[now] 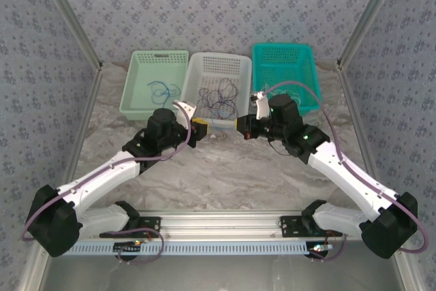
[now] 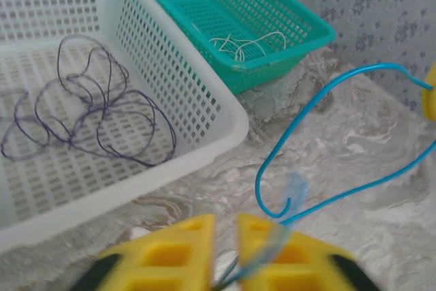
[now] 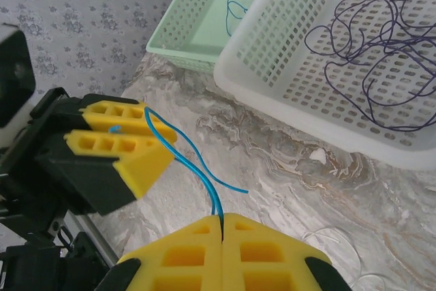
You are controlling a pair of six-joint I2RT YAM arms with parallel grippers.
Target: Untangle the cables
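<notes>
A thin blue cable [image 3: 197,161] is stretched over the marble table between my two grippers. My right gripper [image 3: 223,217] is shut on one end of it. My left gripper [image 2: 226,219] has its yellow fingers closed to a narrow slit with the blue cable [image 2: 320,100] running through it. Both grippers face each other in front of the white basket, left gripper [image 1: 199,126] and right gripper [image 1: 240,126]. Dark purple cables [image 2: 102,107] lie tangled in the white basket [image 1: 219,57]. Another blue cable [image 1: 162,90] lies in the light green basket [image 1: 158,54]. A whitish cable [image 2: 245,42] lies in the teal basket [image 1: 285,49].
The three baskets stand side by side at the back of the table, just beyond the grippers. A thin pale wire [image 3: 334,236] lies on the marble near my right gripper. Patterned walls close in the left, right and back.
</notes>
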